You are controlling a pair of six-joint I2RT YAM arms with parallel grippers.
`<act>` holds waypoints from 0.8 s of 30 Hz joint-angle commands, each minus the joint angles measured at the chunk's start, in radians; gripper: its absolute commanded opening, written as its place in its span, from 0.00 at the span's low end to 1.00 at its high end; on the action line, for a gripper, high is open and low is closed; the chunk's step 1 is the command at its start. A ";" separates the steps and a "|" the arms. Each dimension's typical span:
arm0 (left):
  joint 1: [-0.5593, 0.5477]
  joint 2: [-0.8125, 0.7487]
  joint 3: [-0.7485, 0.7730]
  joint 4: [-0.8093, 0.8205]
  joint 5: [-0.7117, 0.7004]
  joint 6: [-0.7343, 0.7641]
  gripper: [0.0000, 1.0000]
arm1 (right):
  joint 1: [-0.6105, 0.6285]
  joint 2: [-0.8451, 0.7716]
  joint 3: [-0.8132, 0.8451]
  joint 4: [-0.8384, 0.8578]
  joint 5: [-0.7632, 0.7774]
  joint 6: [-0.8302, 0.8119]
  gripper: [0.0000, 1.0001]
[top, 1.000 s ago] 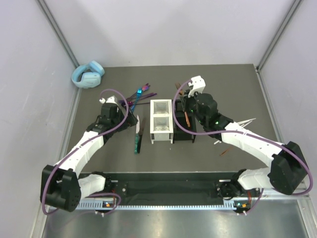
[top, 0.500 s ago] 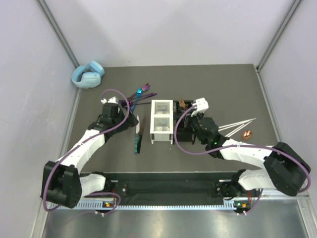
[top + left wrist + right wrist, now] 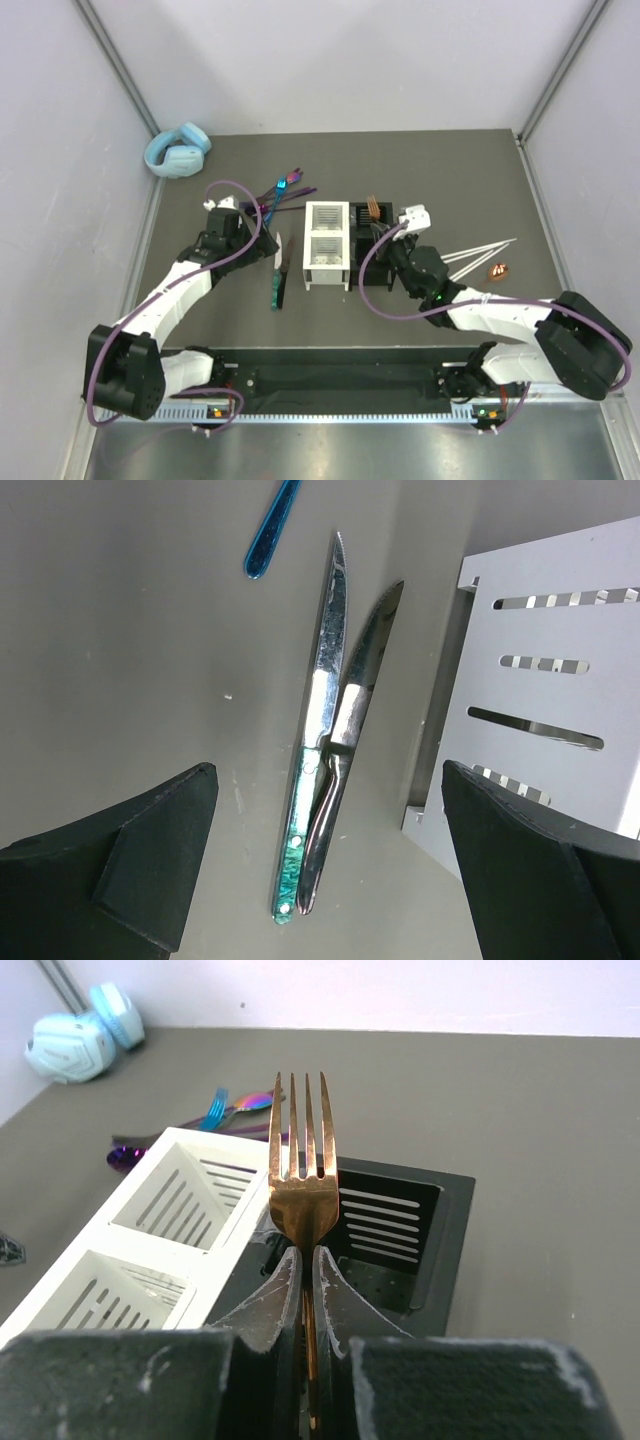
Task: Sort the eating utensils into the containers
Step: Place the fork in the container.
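While the left arm stays stretched toward centre frame, left gripper [image 3: 325, 780] spread wide above two knives [image 3: 322, 710] left of the white caddy [image 3: 560, 670], the right arm still reaches in from the lower right toward centre; the right gripper [image 3: 305, 1260] clamps a copper fork [image 3: 300, 1175], tines up, over the black caddy [image 3: 455, 1225]

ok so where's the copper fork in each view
top external: copper fork just right of the white caddy, near its far end.
left wrist: not in it; only the white caddy's wall, at right.
right wrist: centre, tines up, white caddy to its left.
Shared landmark: the white caddy.
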 commanded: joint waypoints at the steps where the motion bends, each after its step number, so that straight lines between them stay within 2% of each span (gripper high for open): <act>1: -0.001 -0.018 0.035 0.013 -0.012 0.004 0.98 | 0.037 -0.019 -0.066 0.034 0.031 0.023 0.00; 13: -0.005 -0.010 0.035 0.012 -0.043 0.011 0.98 | 0.081 0.075 -0.160 0.249 0.083 0.013 0.00; 20: -0.008 -0.004 0.039 0.003 -0.048 0.014 0.98 | 0.084 0.120 -0.045 0.237 0.078 -0.056 0.00; 24: -0.008 -0.012 0.036 0.004 -0.051 0.016 0.98 | 0.084 0.152 -0.033 0.252 0.091 -0.072 0.00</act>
